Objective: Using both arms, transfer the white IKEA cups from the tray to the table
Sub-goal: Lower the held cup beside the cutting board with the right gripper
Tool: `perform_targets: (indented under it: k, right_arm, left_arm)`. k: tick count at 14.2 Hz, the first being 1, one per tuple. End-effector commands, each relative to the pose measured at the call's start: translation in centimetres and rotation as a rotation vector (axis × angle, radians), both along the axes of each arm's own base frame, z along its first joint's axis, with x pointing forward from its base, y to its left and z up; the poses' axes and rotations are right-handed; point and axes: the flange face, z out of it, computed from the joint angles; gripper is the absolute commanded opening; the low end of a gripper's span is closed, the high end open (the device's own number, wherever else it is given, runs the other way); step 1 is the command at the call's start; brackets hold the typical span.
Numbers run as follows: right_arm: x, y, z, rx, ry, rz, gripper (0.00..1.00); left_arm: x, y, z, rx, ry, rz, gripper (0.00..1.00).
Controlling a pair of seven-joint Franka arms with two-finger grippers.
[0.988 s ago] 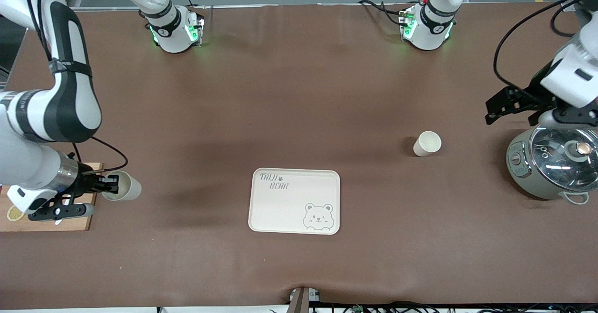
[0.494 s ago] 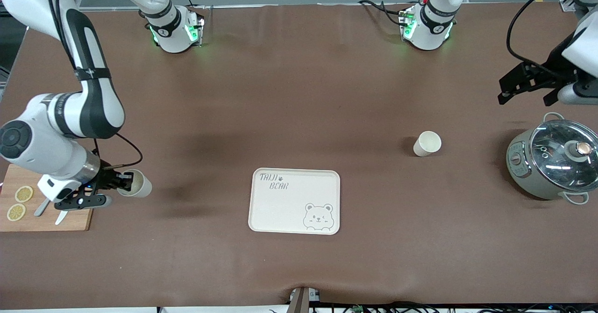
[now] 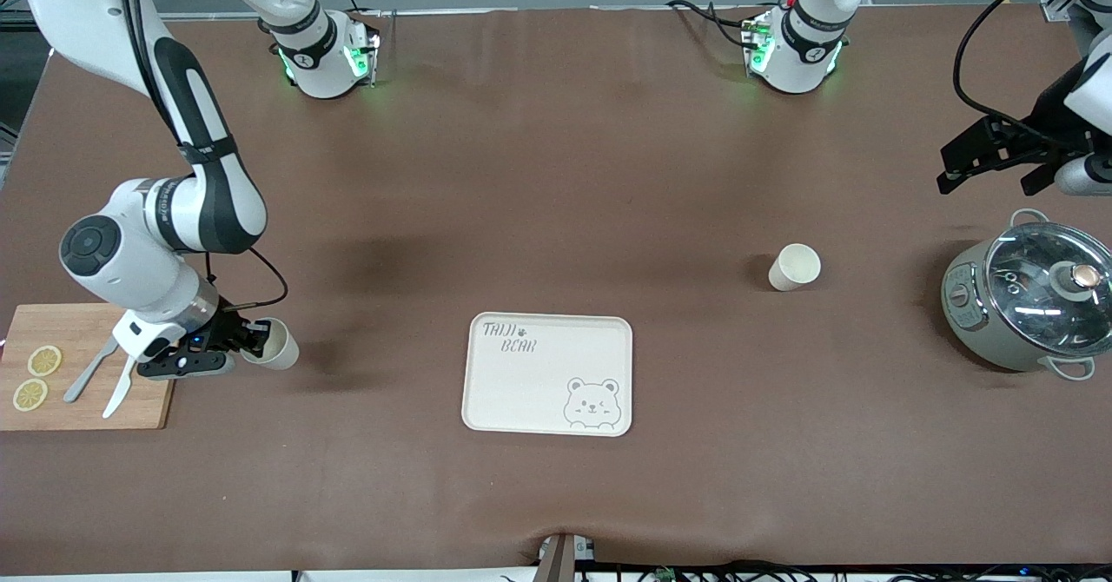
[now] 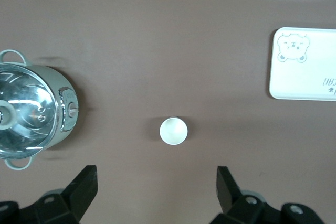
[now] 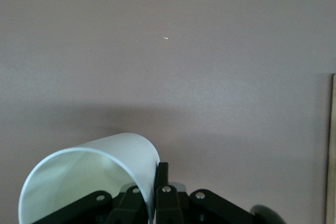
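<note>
Brown table (image 3: 556, 174), two cups, one held.
Right gripper (image 3: 246, 345) jaws clamped a cup's (image 3: 280, 344) rim beside the cutting board (image 3: 82, 330); left gripper (image 4: 155, 192) jaws hung apart over the other cup (image 3: 794, 267).

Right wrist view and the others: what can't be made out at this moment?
- Small cream-white tapered cup held by the right hand: cut off by the right wrist view's bottom edge.
- Contents of the grey cooking pot: glare on its glass lid hides them in the front and left wrist views.
- Left hand, open, up over the table: its wrist runs off the front view's edge.
</note>
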Motion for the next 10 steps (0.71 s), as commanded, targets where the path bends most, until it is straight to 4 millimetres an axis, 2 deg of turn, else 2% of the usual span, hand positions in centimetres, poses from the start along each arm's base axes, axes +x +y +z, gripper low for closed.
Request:
perform_targets:
  k: [1,7,10]
  right_arm:
    - [-1.5,0.3,-0.2,0.004,-0.032,0.006,0.0]
    - [-1.3,0.5,-3.1,0.003,-0.076,0.002,0.0]
    - [-1.3,1.5,-4.8,0.025,-0.084,-0.006,0.0]
  left_arm:
    - [0.4,0.5,0.1,-0.023,-0.014,-0.002,1.0]
    - [0.6,0.5,-0.3,-0.018,-0.008,-0.007,1.0]
    - [0.7,0.8,-0.4,0.047,-0.011,-0.069,1.0]
